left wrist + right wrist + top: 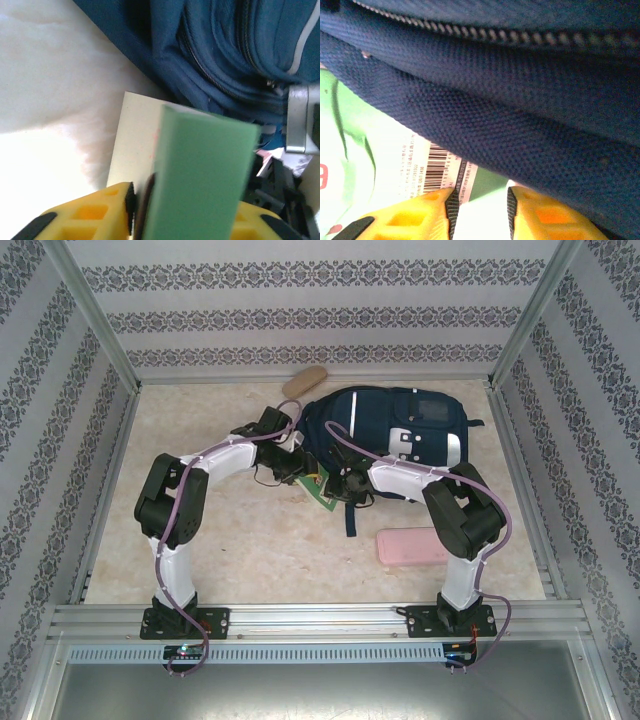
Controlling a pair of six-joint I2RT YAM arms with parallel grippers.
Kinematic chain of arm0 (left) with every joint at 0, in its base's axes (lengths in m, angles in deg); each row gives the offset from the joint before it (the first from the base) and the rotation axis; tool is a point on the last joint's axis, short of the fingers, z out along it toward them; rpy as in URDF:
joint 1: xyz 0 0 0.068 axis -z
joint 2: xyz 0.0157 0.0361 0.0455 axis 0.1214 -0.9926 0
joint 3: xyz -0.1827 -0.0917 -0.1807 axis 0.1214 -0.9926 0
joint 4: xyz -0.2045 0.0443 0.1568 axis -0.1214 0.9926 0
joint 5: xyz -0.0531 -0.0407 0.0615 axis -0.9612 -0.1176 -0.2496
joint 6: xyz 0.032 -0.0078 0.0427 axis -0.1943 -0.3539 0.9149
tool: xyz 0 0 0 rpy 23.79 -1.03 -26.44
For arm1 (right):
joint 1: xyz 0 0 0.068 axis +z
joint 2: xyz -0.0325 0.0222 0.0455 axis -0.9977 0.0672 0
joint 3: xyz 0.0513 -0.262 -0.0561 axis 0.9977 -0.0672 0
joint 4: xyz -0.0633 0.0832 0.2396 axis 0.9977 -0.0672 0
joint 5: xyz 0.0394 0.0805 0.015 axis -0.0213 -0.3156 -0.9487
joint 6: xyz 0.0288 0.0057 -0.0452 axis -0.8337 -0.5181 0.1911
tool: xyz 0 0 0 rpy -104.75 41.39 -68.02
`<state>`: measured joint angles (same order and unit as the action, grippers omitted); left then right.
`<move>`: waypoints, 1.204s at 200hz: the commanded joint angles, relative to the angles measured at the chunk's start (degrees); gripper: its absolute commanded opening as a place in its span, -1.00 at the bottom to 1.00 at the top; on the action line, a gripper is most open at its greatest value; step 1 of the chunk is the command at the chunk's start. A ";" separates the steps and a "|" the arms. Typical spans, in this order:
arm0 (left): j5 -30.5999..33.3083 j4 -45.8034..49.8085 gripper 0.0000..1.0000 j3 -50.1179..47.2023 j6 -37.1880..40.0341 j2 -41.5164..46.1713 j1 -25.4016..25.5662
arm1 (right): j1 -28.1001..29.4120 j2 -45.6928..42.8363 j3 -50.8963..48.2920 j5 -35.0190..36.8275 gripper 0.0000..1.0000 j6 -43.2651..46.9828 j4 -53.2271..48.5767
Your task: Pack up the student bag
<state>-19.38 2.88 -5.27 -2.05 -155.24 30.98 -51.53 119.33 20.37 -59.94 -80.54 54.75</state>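
Top external: student bag (370, 425) on beige marbled table (250, 540) between patterned walls (300, 310).

Left arm (175, 575) and right arm (462, 580) alike: white shell links, black joint housings, black base plates (183, 620), lilac cable (183, 502) along each; tool fingers (90, 217) yellow with black pads.

Bright even light; blown-out table (45, 100) glare, soft close-up blur in wrist views.

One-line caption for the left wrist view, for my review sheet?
Left gripper holds a green book, its far end close to the zippered side of the navy student bag.
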 commanded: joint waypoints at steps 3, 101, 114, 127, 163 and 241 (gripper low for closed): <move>2.11 8.30 -0.72 3.02 7.22 -0.49 2.63 | -0.05 0.08 -0.29 -0.29 -0.24 0.78 5.41; 2.63 6.28 -1.00 -3.25 7.56 12.79 -3.24 | -0.97 -7.64 13.78 14.77 -0.05 16.85 -9.54; 2.49 5.75 -1.00 -4.67 7.06 15.34 -4.81 | -1.94 -4.70 18.12 15.96 -0.06 18.50 -11.56; 2.41 4.01 -1.00 -6.76 5.94 17.87 -6.37 | -2.68 -1.11 22.70 17.33 -0.07 20.04 -13.21; 1.24 3.25 -1.00 -9.44 4.39 21.00 -8.61 | -3.24 9.38 35.82 19.42 -0.06 23.86 -17.41; 2.56 4.20 -1.00 -12.65 4.28 25.72 -9.93 | -3.80 27.18 52.13 22.39 -0.17 26.02 -26.48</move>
<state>-16.45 7.56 -17.51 3.00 -132.53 22.11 -54.90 143.77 69.92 -40.33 -55.67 33.64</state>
